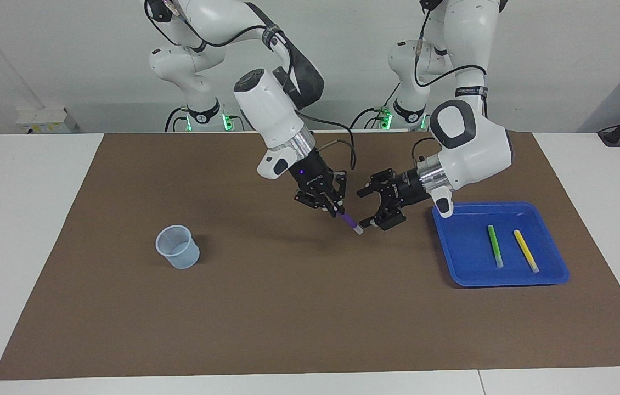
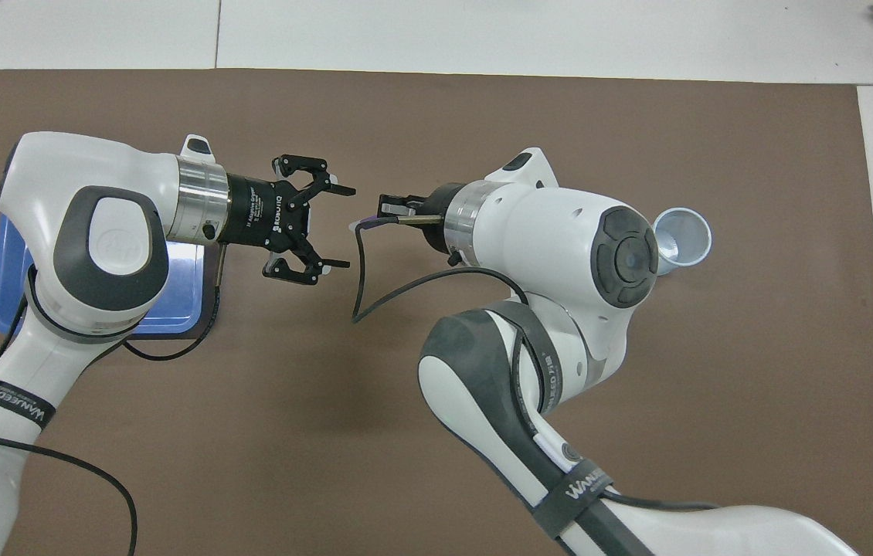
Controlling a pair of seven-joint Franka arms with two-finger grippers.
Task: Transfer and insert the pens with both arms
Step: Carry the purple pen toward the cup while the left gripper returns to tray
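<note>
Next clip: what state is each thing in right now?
Purple pen: held in the air, tilted, cap end down.
Right claw: shut on purple pen.
Left claw: open, empty.
Green pen: lying in tray.
Yellow pen: lying in tray.
Cup: upright, empty.

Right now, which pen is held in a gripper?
The purple pen: the shut right gripper holds it over the mat. The green pen and yellow pen lie in the tray.
</note>
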